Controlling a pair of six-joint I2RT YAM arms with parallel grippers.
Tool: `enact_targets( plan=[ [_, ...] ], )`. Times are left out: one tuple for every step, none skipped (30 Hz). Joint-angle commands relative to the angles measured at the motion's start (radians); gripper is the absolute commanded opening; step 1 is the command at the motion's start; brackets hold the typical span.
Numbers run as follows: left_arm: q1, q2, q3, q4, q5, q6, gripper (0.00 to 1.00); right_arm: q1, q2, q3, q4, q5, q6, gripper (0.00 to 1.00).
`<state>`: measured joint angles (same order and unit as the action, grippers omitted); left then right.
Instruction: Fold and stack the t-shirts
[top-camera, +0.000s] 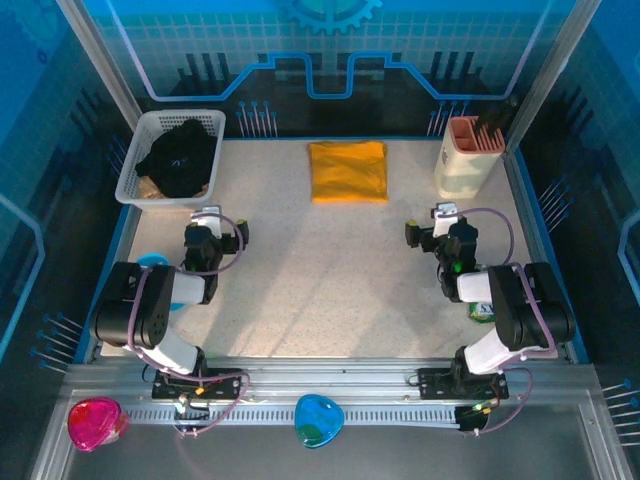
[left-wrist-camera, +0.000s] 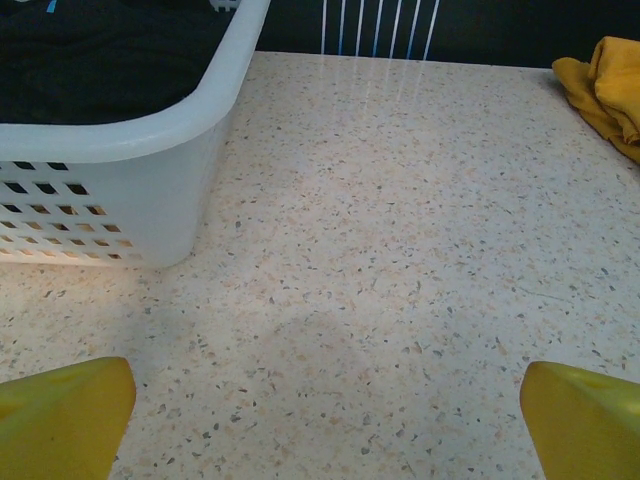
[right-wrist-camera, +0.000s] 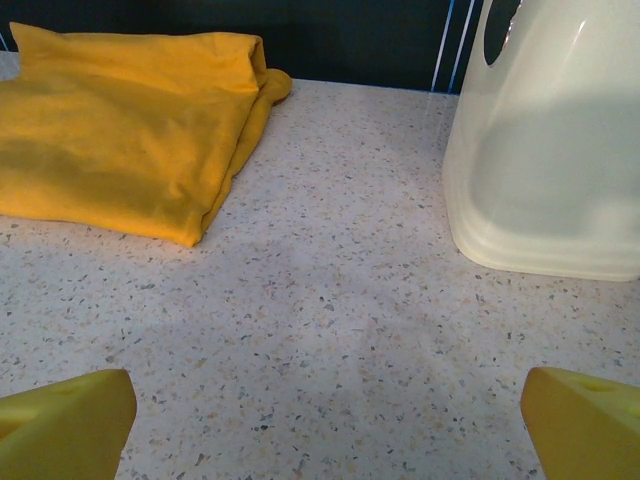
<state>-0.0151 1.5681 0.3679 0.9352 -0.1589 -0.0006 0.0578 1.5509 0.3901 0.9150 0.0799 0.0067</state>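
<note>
- Left pincer (left-wrist-camera: 320, 425) wide open, holding nothing, over the bare surface (top-camera: 320, 290) beside the basket (left-wrist-camera: 150, 135).
- Right pincer (right-wrist-camera: 320, 425) wide open, empty, near the folded yellow shirt (right-wrist-camera: 120, 140).
- Black shirt (top-camera: 180, 157) lies bunched in the basket.

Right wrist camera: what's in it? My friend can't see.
A folded golden-yellow t-shirt lies on a speckled table, upper left. A cream plastic container stands at right. The right gripper, open and empty, shows yellow fingertips in the bottom corners.
</note>
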Motion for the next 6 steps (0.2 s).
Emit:
enact_targets(
  plan=[
    [0.003,-0.016,0.011,-0.005,0.025,-0.013,0.99,0.011,-0.008,-0.001,-0.001,0.022,-0.008,1.0],
    [0.003,-0.014,0.01,-0.006,0.025,-0.013,0.99,0.01,-0.008,-0.001,-0.001,0.023,-0.008,1.0],
    [0.003,-0.016,0.01,-0.005,0.025,-0.012,0.99,0.01,-0.007,-0.001,-0.001,0.021,-0.008,1.0],
    [0.003,-0.015,0.009,-0.003,0.025,-0.012,1.0,0.011,-0.008,-0.002,-0.001,0.022,-0.008,1.0],
    [0.003,-0.014,0.009,-0.003,0.025,-0.012,0.99,0.01,-0.008,-0.002,-0.001,0.023,-0.009,1.0],
    [0.003,-0.016,0.009,-0.003,0.025,-0.012,0.99,0.01,-0.008,0.0,-0.001,0.022,-0.01,1.0]
  ],
)
